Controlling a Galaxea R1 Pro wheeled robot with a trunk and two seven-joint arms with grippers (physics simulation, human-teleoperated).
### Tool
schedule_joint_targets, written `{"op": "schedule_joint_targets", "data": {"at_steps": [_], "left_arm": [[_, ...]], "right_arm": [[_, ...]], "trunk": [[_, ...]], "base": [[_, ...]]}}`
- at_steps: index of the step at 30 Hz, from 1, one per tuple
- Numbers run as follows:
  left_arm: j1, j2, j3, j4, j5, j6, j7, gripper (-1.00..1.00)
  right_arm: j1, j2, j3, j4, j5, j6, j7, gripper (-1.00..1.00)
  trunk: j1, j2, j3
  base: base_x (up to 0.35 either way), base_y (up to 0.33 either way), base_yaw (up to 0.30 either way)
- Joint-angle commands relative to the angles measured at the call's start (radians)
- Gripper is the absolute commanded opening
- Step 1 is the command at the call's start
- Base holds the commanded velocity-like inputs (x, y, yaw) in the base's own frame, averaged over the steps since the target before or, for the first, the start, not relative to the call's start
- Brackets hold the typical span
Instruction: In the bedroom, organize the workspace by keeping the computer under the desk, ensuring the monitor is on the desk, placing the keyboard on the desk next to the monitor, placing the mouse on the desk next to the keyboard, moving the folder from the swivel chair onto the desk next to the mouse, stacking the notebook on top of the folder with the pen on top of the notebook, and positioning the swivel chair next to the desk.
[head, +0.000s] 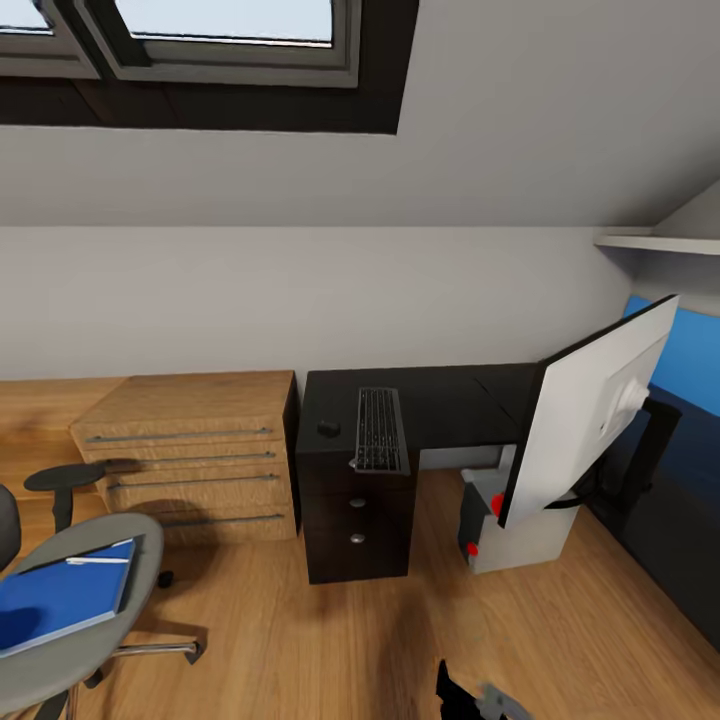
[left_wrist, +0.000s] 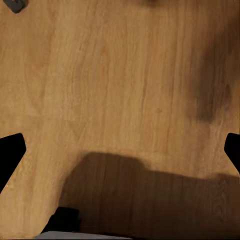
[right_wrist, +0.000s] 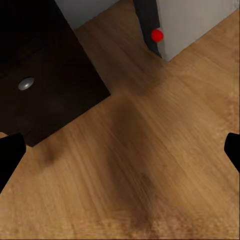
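The head view looks down into an attic bedroom with a sloped pale ceiling, a dark-framed skylight (head: 230, 40) and a wood plank floor (head: 330, 640). A black cabinet with round silver drawer knobs (head: 355, 520) stands against the wall, and on its top lies the keyboard (head: 380, 430), set lengthwise with its near end reaching the front edge; the small dark mouse (head: 328, 428) sits just beside it, toward the low light-wood drawer cabinet (head: 200, 450) that stands next to the black one. At the right the monitor (head: 590, 410) shows its white back, tilted, on a black stem, with the blue back panel (head: 690, 360) of the counter behind it and the dark counter top (head: 690, 560) running along the right edge. The light grey computer (head: 505, 530) stands on the floor between the black cabinet and the monitor, red spots on its darker front. At the lower left the swivel chair (head: 120, 600) carries the blue folder (head: 60, 595) on its grey seat, with the whitish pen (head: 97, 561) lying on the folder near its far edge. In the left wrist view the left tool (left_wrist: 120, 150) hangs over bare floor with its dark fingers (left_wrist: 10, 150) wide apart and nothing between them. The right tool (right_wrist: 120, 152) is likewise spread apart, over floor near the black cabinet's corner (right_wrist: 55, 85) and the computer's base (right_wrist: 170, 30).
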Motion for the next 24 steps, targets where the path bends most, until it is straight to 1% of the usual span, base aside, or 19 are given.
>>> {"op": "schedule_joint_targets", "data": {"at_steps": [1,2,3,4,5,8,9,10,12,17,20,23,24], "left_arm": [[-0.001,0.0,-0.007,0.052,-0.007,-0.056,0.008,1.0],[-0.001,-0.001,-0.009,0.067,-0.015,-0.078,0.008,1.0],[-0.001,-0.003,-0.011,0.093,-0.032,-0.109,0.008,1.0],[-0.001,-0.005,-0.012,0.103,-0.041,-0.12,0.008,1.0],[-0.001,-0.01,-0.013,0.125,-0.06,-0.136,0.008,1.0],[-0.001,-0.02,-0.015,0.161,-0.091,-0.151,0.008,1.0],[-0.001,-0.023,-0.016,0.171,-0.102,-0.155,0.008,1.0],[-0.001,-0.026,-0.016,0.179,-0.112,-0.159,0.008,1.0],[-0.001,-0.03,-0.016,0.198,-0.14,-0.176,0.008,1.0],[-0.001,-0.031,-0.015,0.208,-0.154,-0.23,0.008,1.0],[-0.001,-0.031,-0.014,0.211,-0.157,-0.272,0.009,1.0],[-0.001,-0.031,-0.013,0.215,-0.158,-0.299,0.009,1.0],[-0.001,-0.031,-0.012,0.218,-0.159,-0.322,0.011,1.0]], "right_arm": [[0.029,-0.001,0.005,0.002,-0.006,-0.006,0.005,1.0],[0.038,-0.003,0.005,0.002,-0.005,-0.008,0.005,1.0],[0.05,-0.005,0.006,0.003,-0.004,-0.009,0.004,1.0],[0.055,-0.006,0.006,0.003,-0.004,-0.01,0.004,1.0],[0.061,-0.008,0.007,0.002,-0.003,-0.011,0.004,1.0],[0.066,-0.009,0.011,0.002,0.005,-0.012,0.004,1.0],[0.068,-0.009,0.013,0.002,0.01,-0.012,0.003,1.0],[0.068,-0.01,0.017,0.002,0.016,-0.011,0.003,1.0],[0.071,-0.01,0.033,0.003,0.05,-0.01,0.002,1.0],[0.073,-0.01,0.043,0.003,0.08,-0.01,0.001,1.0],[0.073,-0.009,0.045,0.003,0.087,-0.011,0.001,1.0],[0.073,-0.007,0.047,0.003,0.091,-0.012,0.0,1.0],[0.074,-0.007,0.048,0.003,0.096,-0.022,0.004,1.0]], "trunk": [[-0.004,0.007,0.002],[-0.008,0.014,0.006],[-0.012,0.021,0.009],[-0.015,0.028,0.012],[-0.019,0.035,0.015],[-0.031,0.056,0.024],[-0.031,0.056,0.024],[-0.031,0.056,0.024],[-0.031,0.056,0.024],[-0.031,0.056,0.024],[-0.031,0.056,0.024],[-0.031,0.056,0.024],[-0.031,0.056,0.024]], "base": [[0.0,0.0,0.0],[0.0,0.0,0.0],[0.0,0.0,0.0],[0.0,0.0,0.0],[0.0,0.0,0.0],[0.0,0.0,0.0],[0.0,0.0,0.0],[0.0,0.0,0.0],[0.0,0.0,0.0],[0.0,0.0,0.0],[0.0,0.0,0.0],[0.0,0.0,0.0],[0.0,0.0,0.0]]}}
